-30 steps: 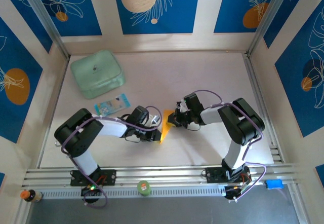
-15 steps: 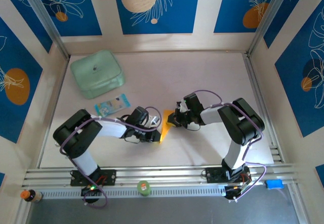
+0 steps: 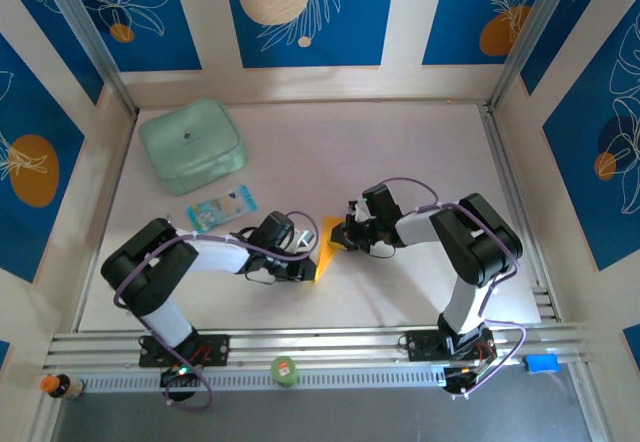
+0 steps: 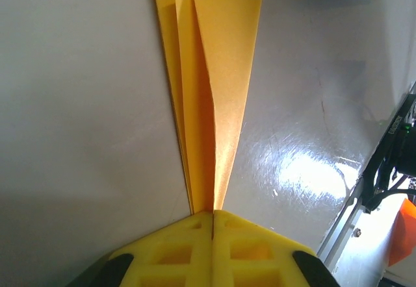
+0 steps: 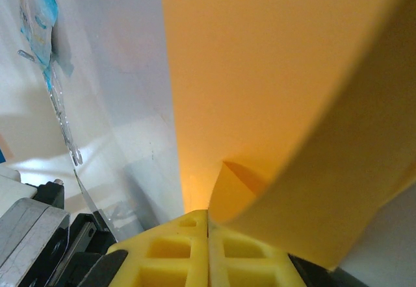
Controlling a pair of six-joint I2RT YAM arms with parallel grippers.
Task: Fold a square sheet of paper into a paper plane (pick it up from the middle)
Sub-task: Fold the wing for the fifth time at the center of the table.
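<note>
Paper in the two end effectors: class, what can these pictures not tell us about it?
Top external: the paper is too small to count its folds.
Left wrist: the top edge cuts off its far end; the left end effector hides the pinched tip.
Right wrist: a curled near flap hides the sheet behind it; the right end effector covers the gripped edge.

Paper plane (image 3: 328,249): plain orange-yellow
Left gripper (image 4: 212,215), right gripper (image 5: 208,214): yellow jaws
Box (image 3: 192,147): mint green
Packet (image 3: 221,205): blue and white
Table (image 3: 400,152): pale grey-white
Wall panels (image 3: 300,12): blue, white leaf outlines, cream and orange discs
</note>
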